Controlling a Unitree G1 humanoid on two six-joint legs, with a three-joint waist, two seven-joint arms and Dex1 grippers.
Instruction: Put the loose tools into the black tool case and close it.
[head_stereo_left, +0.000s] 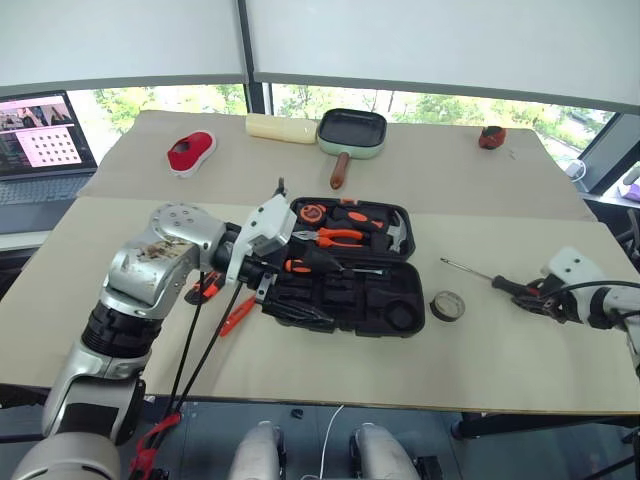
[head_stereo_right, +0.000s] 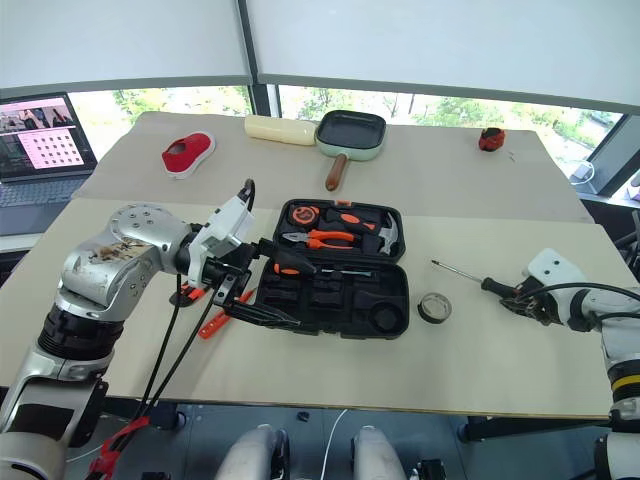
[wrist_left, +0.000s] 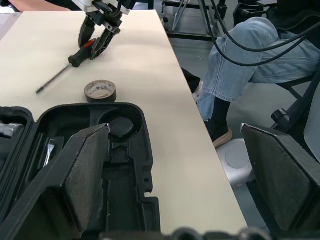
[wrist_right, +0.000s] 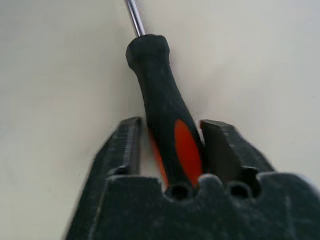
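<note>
The screwdriver (wrist_right: 167, 135), lying beyond the tape roll (head_stereo_left: 447, 306) from the tool case (head_stereo_left: 345, 290), is being clamped by the right gripper (wrist_right: 170, 150); 1 centred, firm handle grip is advised. The left gripper (wrist_left: 175, 175) is being held fully spread and empty over the case.

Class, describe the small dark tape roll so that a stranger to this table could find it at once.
Start at the open black plastic tool case in the middle of the beige table. Just off its right front corner lies the small dark tape roll, flat on the tabletop. It is the only ring-shaped thing there; the neighbouring black-and-orange screwdriver is long and thin.
</note>
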